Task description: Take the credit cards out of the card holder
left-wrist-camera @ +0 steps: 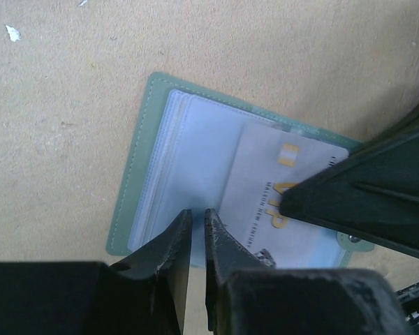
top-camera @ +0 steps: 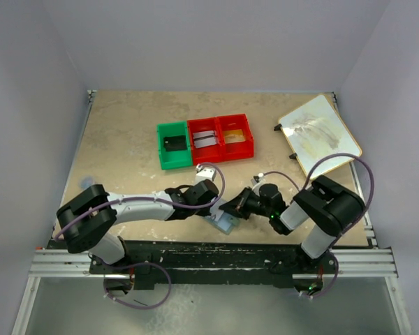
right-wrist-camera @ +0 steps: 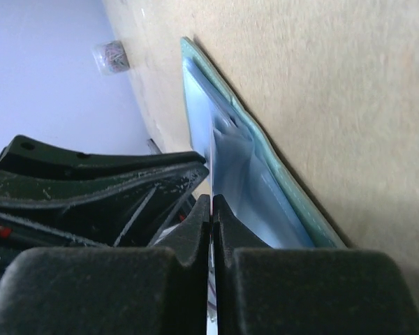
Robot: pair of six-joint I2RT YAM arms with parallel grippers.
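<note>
Right pincer (right-wrist-camera: 211, 201) clamps a credit card (left-wrist-camera: 265, 178) on the card holder (left-wrist-camera: 135, 150) (left pincer (left-wrist-camera: 197, 213) nearly together).

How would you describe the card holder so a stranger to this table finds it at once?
Start at the row of green and red bins, come toward the near edge, where the left gripper meets the right gripper. The card holder lies open there: unlike the bins, a flat grey-green wallet with blue pockets and a VIP card poking out.

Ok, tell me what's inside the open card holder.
A pale credit card with gold VIP lettering sits skewed at one card holder pocket, pinched by the right gripper, which covers one edge. Whether the other pocket holds cards is hidden.
</note>
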